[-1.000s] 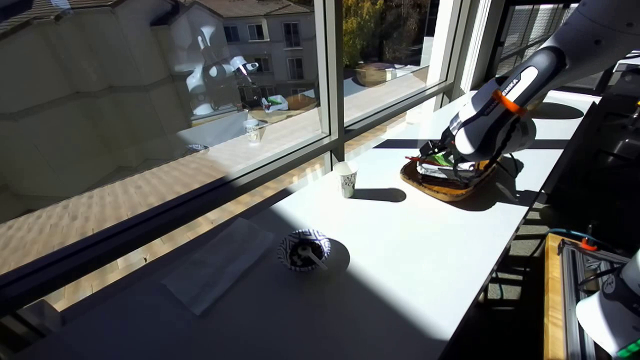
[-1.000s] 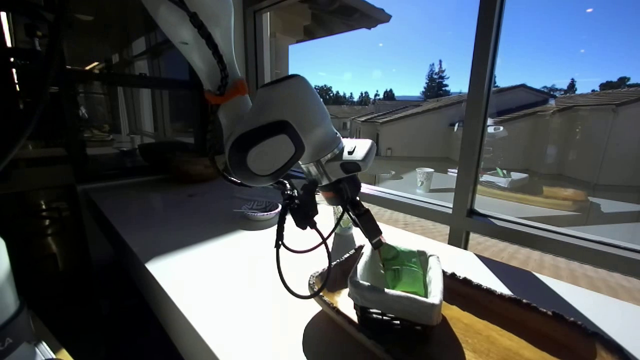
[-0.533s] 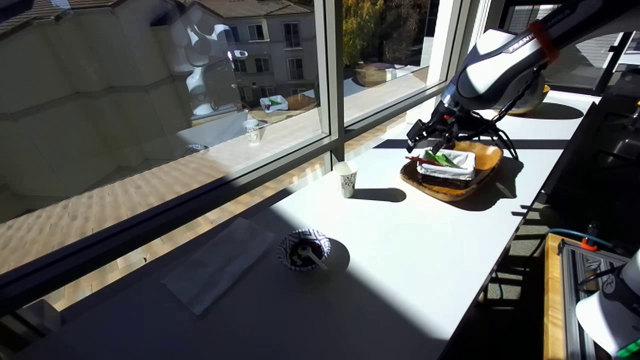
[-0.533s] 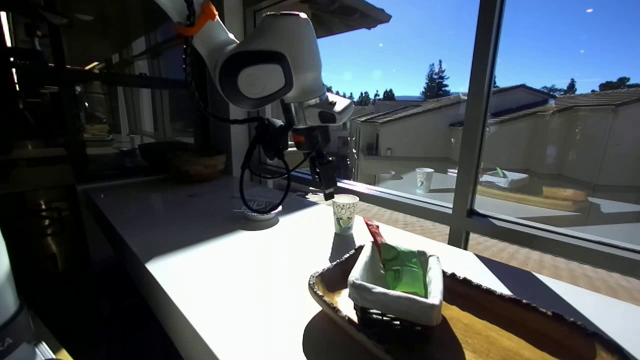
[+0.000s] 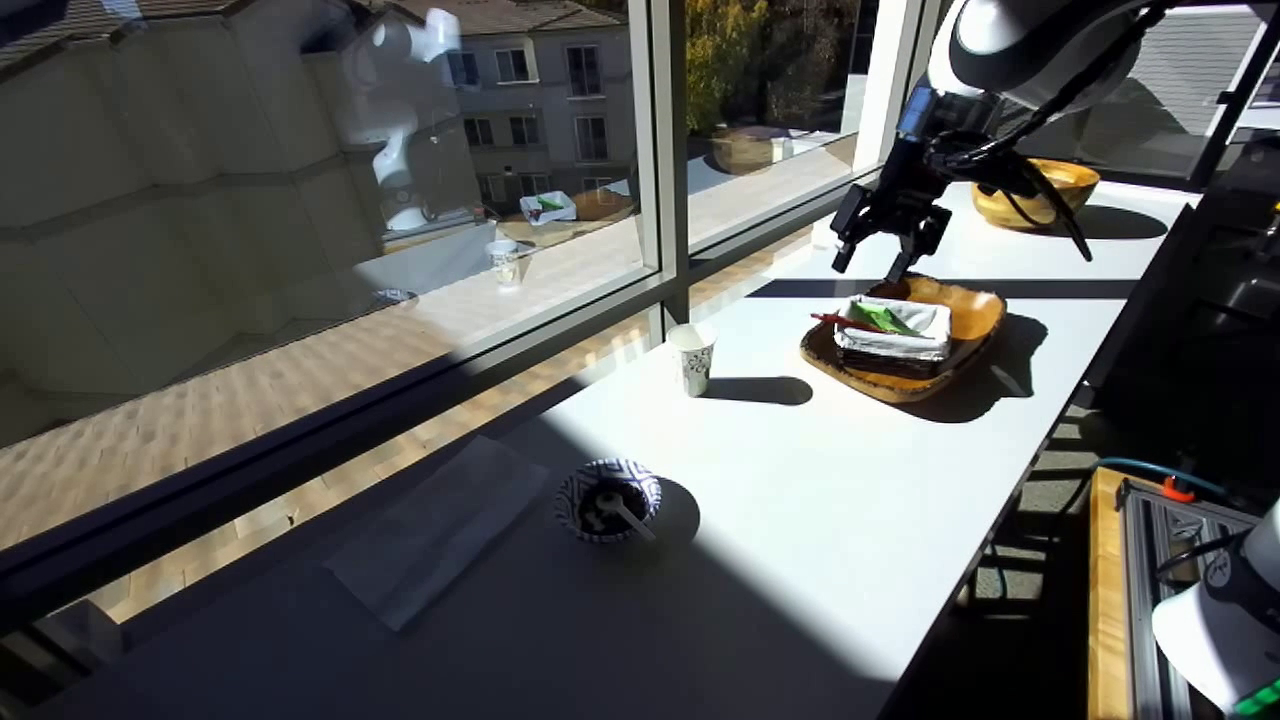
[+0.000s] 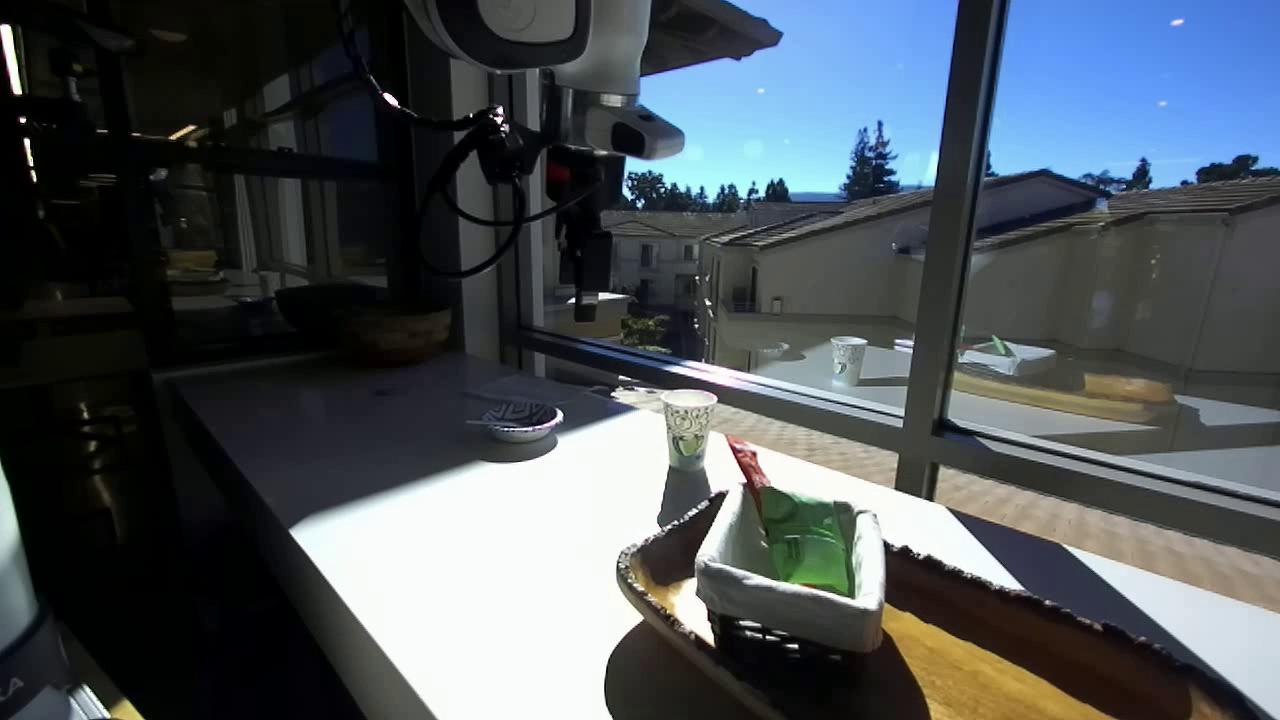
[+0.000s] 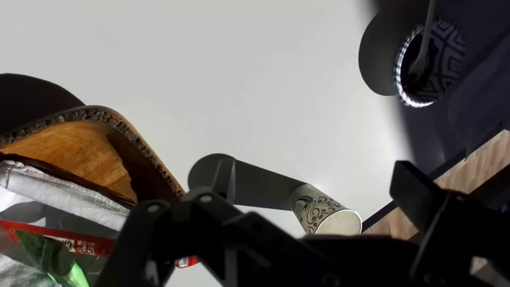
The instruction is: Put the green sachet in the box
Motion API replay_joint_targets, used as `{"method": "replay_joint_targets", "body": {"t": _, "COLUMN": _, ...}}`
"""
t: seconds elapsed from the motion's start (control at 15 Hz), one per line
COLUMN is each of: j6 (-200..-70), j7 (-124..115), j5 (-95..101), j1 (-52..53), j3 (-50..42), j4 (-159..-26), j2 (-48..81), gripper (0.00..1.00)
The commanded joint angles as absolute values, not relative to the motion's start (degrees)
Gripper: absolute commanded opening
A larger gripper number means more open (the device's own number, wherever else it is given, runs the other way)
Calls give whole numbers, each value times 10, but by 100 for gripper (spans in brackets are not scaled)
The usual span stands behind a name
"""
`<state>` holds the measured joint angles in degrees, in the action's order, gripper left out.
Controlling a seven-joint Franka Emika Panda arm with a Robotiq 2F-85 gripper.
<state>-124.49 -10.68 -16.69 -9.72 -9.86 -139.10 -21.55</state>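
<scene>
The green sachet (image 6: 808,545) lies inside the box, leaning against its lining; it also shows in an exterior view (image 5: 882,318) and partly in the wrist view (image 7: 75,275). The box (image 6: 790,605) is a small dark woven basket with a white cloth lining; it shows in an exterior view (image 5: 900,350) and at the left of the wrist view (image 7: 59,191). My gripper (image 5: 868,266) is open and empty, in the air above and apart from the box. In an exterior view (image 6: 588,310) it hangs high beyond the box. Its fingers are wide apart in the wrist view (image 7: 314,175).
The box stands in a wooden tray (image 5: 975,320) with a rough rim. A red packet (image 6: 747,462) sticks out of the box. A paper cup (image 5: 692,370), a patterned bowl with a spoon (image 5: 570,510), a napkin (image 5: 440,530) and a wooden bowl (image 5: 1040,190) are on the table beside the window.
My gripper has risen from the box, where its fingers were beside the sachet, and moved up and away. The sachet and the box have stayed in place.
</scene>
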Motion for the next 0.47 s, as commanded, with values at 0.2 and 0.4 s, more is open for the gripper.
{"method": "replay_joint_targets", "body": {"t": 0.2, "j6": -1234, "j7": -107, "j5": -162, "j1": -103, "j3": -97, "j4": -1376, "j2": -223, "gripper": 100}}
{"method": "replay_joint_targets", "body": {"t": 0.4, "j6": -1234, "j7": -107, "j5": -162, "j1": -103, "j3": -97, "j4": -1378, "j2": -220, "gripper": 100}}
